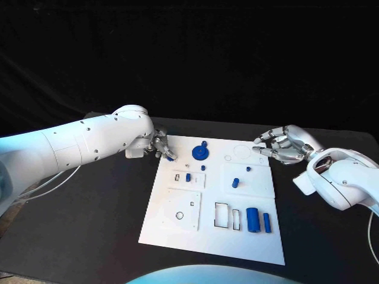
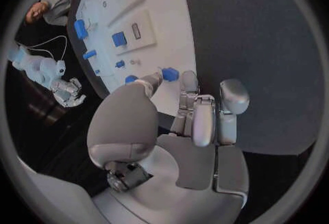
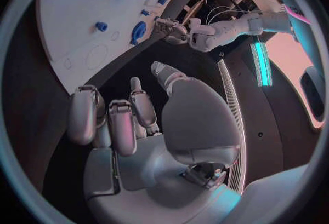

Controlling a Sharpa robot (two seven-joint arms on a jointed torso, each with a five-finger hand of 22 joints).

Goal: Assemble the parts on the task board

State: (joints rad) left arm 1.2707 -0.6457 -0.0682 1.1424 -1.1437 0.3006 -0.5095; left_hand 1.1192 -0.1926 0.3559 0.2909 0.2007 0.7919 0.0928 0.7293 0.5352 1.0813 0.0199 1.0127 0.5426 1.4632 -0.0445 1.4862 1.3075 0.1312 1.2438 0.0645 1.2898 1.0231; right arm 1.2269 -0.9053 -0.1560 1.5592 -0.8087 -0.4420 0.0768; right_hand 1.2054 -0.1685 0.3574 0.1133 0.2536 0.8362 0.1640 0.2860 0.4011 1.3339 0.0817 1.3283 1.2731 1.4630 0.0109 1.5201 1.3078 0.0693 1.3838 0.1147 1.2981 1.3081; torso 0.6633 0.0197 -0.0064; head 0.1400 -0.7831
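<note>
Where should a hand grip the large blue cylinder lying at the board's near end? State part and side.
Probably mid-length, from above: the blue cylinder lies flat on the task board, axis running away from the robot, round sides exposed. A thin blue bar crowds its right side.

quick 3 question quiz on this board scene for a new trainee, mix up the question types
1. True or false: the right hand holds a blue part.
2. Which hand has a small blue part at its fingertips? A) left hand B) right hand C) neither
3. Fill in: the round blue disc lies near the ____ edge of the task board, seen from the robot.

Key
1. False: it hovers at the board's far right corner with fingers curled and nothing in them.
2. A: the left wrist view shows the blue piece between thumb and finger, over the board's far left corner.
3. Far.
</note>
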